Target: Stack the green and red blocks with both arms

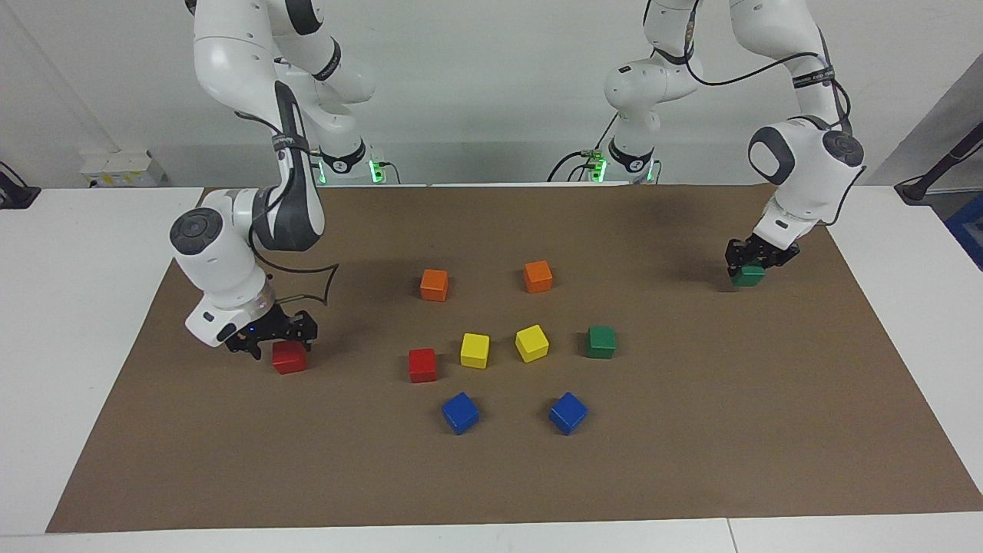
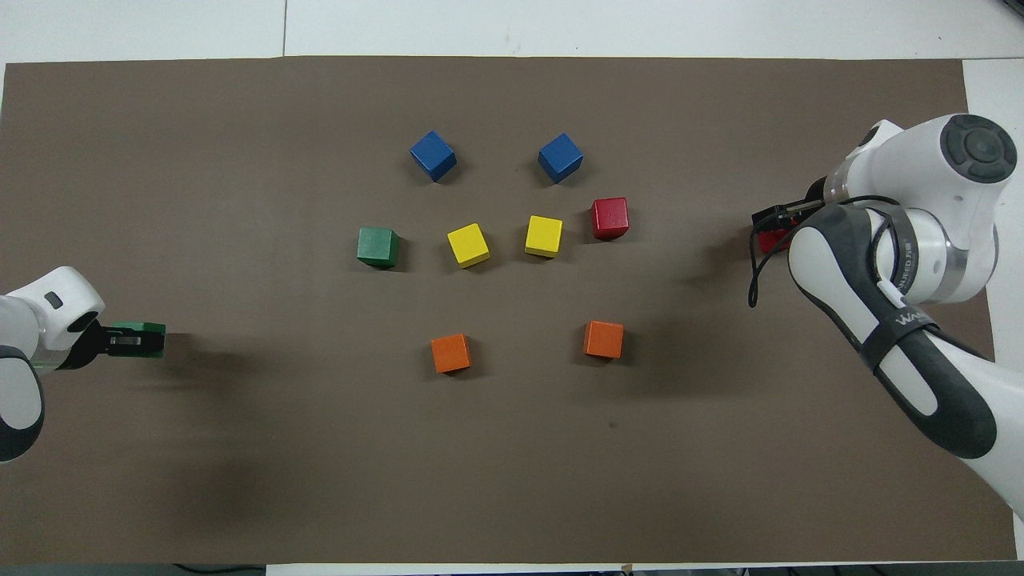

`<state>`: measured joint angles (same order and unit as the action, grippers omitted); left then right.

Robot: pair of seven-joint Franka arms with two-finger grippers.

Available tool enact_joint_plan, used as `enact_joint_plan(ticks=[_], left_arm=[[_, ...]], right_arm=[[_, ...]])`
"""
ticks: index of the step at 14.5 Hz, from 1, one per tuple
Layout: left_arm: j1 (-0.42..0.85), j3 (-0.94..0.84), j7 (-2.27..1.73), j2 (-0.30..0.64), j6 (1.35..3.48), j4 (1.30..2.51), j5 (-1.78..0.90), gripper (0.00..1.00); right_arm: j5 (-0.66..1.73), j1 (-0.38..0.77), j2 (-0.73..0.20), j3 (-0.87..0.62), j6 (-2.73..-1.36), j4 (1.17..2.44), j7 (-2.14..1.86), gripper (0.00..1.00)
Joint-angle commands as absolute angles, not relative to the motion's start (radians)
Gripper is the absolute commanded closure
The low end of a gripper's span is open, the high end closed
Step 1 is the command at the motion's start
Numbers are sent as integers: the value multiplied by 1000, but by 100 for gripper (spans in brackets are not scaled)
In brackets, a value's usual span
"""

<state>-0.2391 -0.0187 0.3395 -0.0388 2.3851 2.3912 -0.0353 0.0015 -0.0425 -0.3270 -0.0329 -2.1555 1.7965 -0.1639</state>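
Toward the right arm's end of the mat, a red block (image 1: 289,359) (image 2: 771,241) rests on the brown mat. My right gripper (image 1: 275,338) (image 2: 778,224) hangs open just above it. At the left arm's end, my left gripper (image 1: 756,259) (image 2: 130,341) is shut on a green block (image 1: 748,276) (image 2: 145,327), held at or just above the mat. A second red block (image 1: 422,365) (image 2: 610,218) and a second green block (image 1: 600,342) (image 2: 378,246) lie in the middle group.
Between the middle red and green blocks sit two yellow cubes (image 1: 474,350) (image 1: 531,342). Two blue cubes (image 1: 460,412) (image 1: 567,413) lie farther from the robots, and two orange cubes (image 1: 434,284) (image 1: 537,276) nearer to them. White table surrounds the brown mat (image 1: 691,430).
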Motion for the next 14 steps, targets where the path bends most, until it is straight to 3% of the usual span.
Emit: enact_joint_plan(ticks=[1, 5, 8, 13, 14], left_arm=[[-261, -26, 365, -22, 2457, 2418, -51, 100], [-273, -26, 367, 1, 2502, 2422, -51, 100], [-273, -26, 367, 14, 2523, 2424, -51, 100], [-275, -26, 400, 26, 2545, 2430, -51, 100], [-275, -26, 413, 26, 2545, 2430, -51, 50]], right_arm=[[-8, 15, -337, -40, -2001, 1640, -82, 0], [-9, 127, -391, -38, -1931, 1508, 141, 0], [-24, 228, -417, -38, -1947, 1506, 262, 0], [-44, 301, -494, -40, -2009, 1470, 337, 1], [-44, 305, -505, -40, -2026, 1470, 348, 1]])
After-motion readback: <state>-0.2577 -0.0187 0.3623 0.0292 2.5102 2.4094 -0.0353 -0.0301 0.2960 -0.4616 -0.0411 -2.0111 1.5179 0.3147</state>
